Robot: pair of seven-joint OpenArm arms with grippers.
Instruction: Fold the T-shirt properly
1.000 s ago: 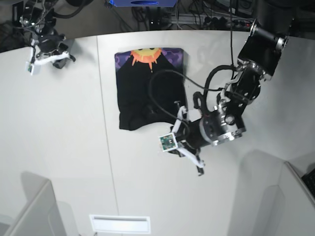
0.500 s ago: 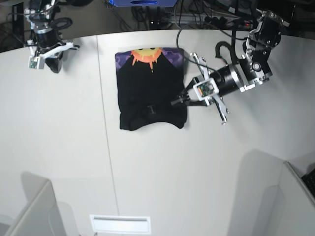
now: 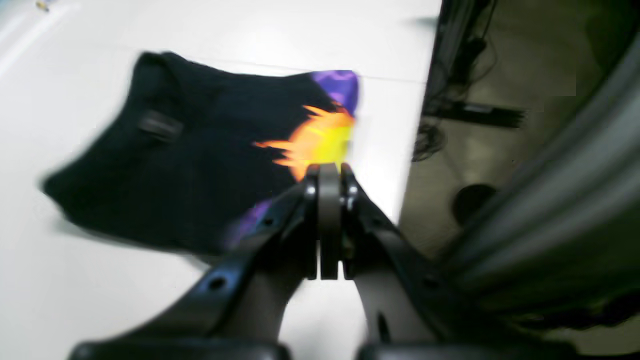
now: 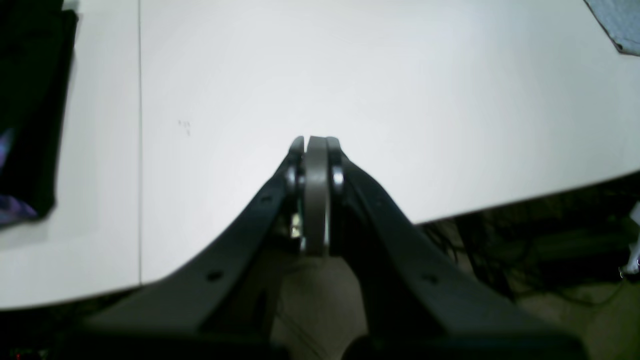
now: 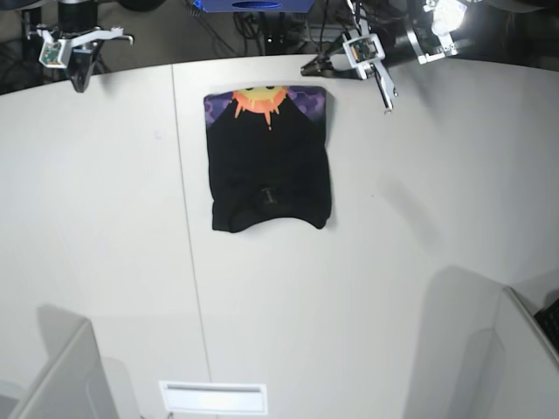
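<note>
The black T-shirt (image 5: 269,166) lies folded into a rectangle on the white table, with its orange sun print on purple at the far edge. My left gripper (image 5: 307,67) hovers shut and empty at the far table edge, just right of the shirt's printed end. In the left wrist view the T-shirt (image 3: 190,165) lies beyond the shut left gripper (image 3: 328,172). My right gripper (image 5: 80,80) is shut and empty at the far left corner, well away from the shirt. In the right wrist view the right gripper (image 4: 315,142) sits over the table edge, and the T-shirt (image 4: 30,100) shows at the left.
A seam (image 5: 185,218) runs front to back across the table, left of the shirt. A white slot (image 5: 212,397) sits at the near edge. Grey partitions stand at the near left (image 5: 52,375) and near right (image 5: 515,349). Cables and equipment lie beyond the far edge.
My left arm has risen from the shirt's near right corner and swung back to the far table edge. My right arm has drawn further back to the far left. The shirt has not moved.
</note>
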